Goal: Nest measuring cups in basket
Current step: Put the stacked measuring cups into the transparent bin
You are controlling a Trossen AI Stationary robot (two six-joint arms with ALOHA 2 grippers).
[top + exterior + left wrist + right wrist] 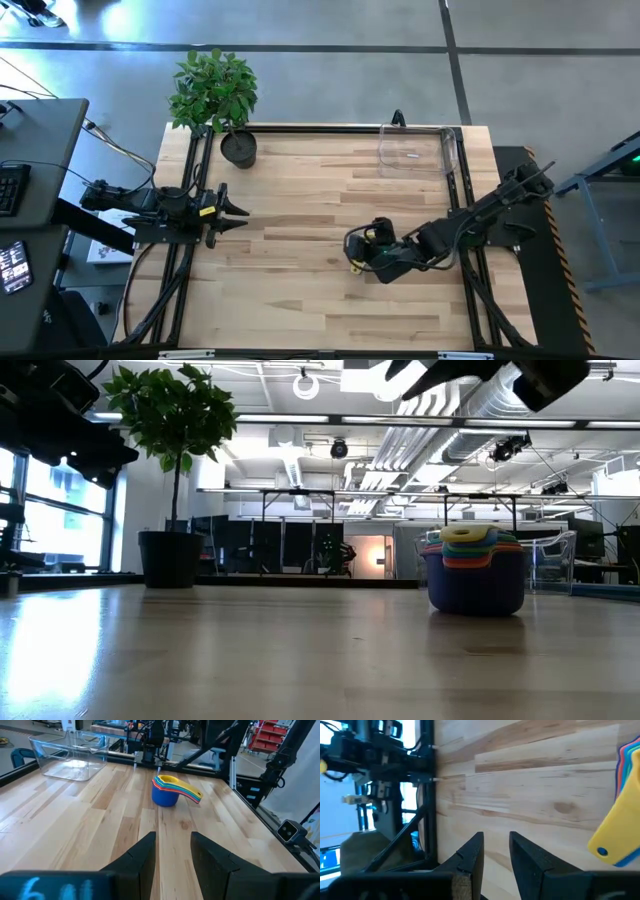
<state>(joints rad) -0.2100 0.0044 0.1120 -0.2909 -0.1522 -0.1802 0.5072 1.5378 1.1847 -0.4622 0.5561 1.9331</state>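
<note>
Wooden table (300,200): my nested measuring cups (170,791) stand well short of the empty basket (415,152). Right gripper (495,852) hovers just beside the stack, fingers narrowly apart, holding nothing; left gripper (172,855) waits parted. Next I must grasp the stack.

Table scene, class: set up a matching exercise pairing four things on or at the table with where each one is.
Things:
1. stack of measuring cups
2. basket
3. potted plant
4. left hand

Places:
A. far left corner of the table
B. far right corner, with nothing in it
C. left edge, fingers apart
D. bare wood, under the right arm

Pairs: 1-D, 2-B, 3-A, 4-C
</note>
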